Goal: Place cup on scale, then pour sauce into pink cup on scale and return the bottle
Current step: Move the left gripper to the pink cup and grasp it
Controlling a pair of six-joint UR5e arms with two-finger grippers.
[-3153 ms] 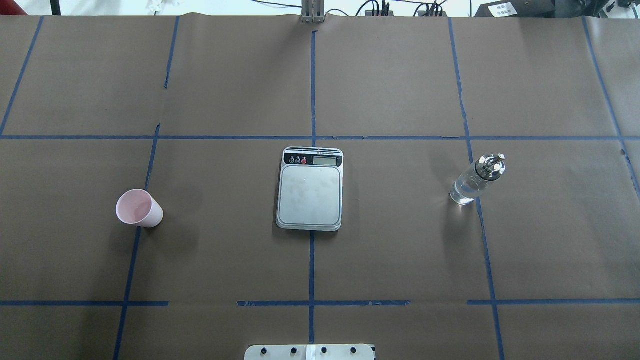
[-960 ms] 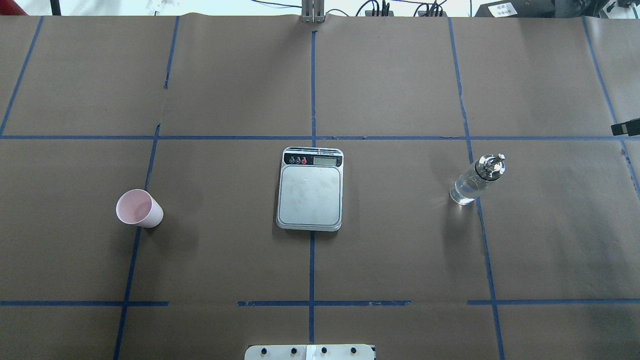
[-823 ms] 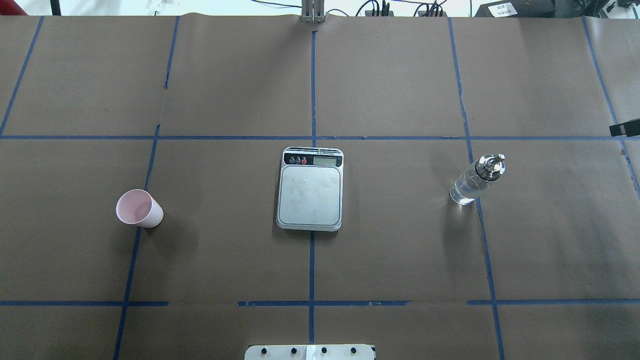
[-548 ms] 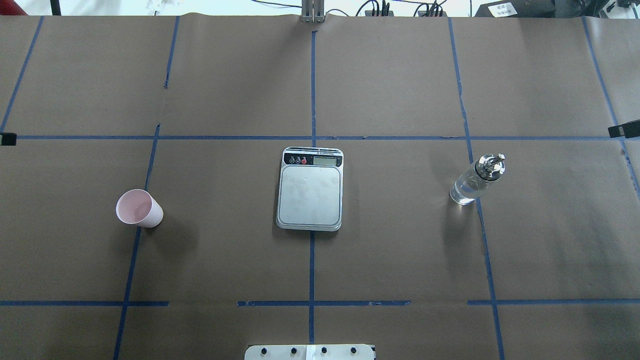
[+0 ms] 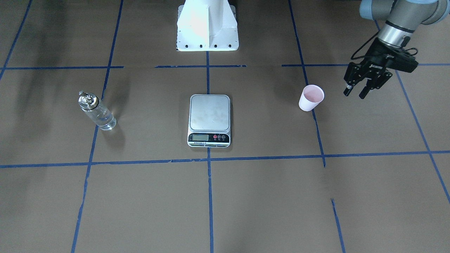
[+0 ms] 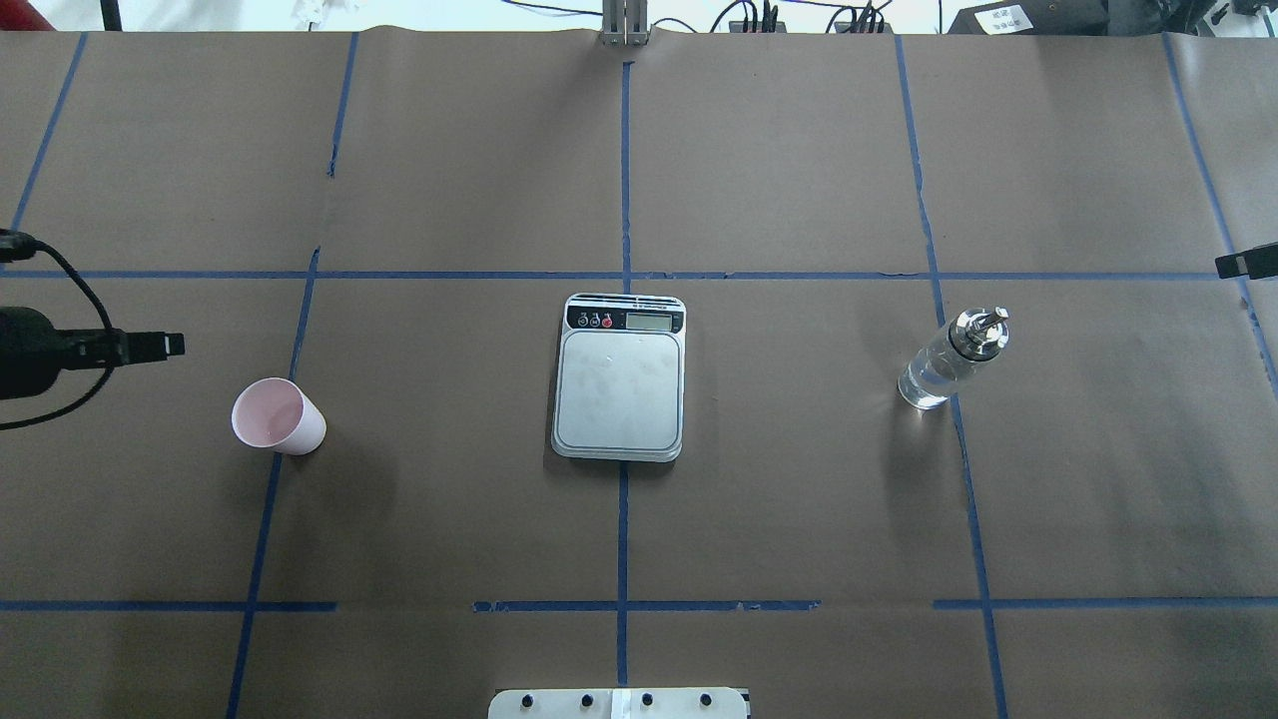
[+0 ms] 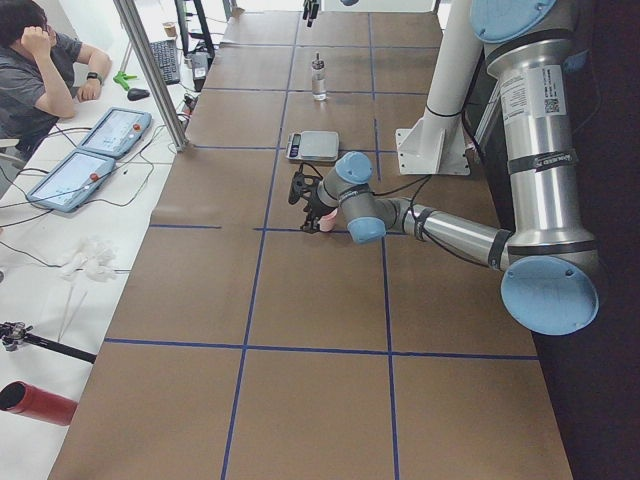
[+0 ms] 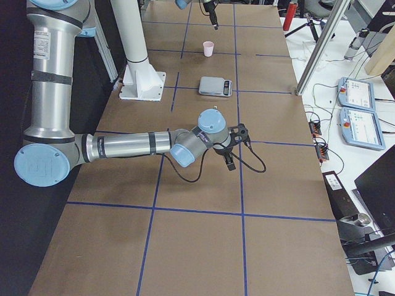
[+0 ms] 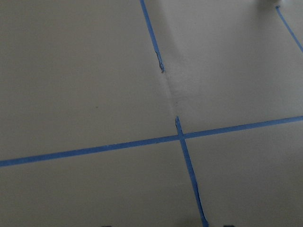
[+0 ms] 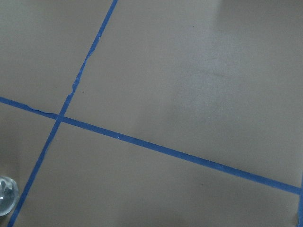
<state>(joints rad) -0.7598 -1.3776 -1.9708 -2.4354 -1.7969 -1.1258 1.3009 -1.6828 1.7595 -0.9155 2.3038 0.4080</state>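
Observation:
The pink cup stands upright on the table, empty, on my left side. The scale lies in the middle, its platform bare. The bottle stands upright on my right side. My left gripper is open and empty, hanging above the table just outward of the cup; in the overhead view it pokes in from the left edge. Of my right gripper only a black tip shows at the right edge, well apart from the bottle; I cannot tell its state.
The white robot base stands at the near table edge behind the scale. Blue tape lines grid the brown table cover. An operator and tablets are beyond the far table edge.
My left gripper has come into the overhead view from the left edge and moved toward the cup. The right gripper's tip has come into view at the right edge. Cup, scale and bottle have not moved.

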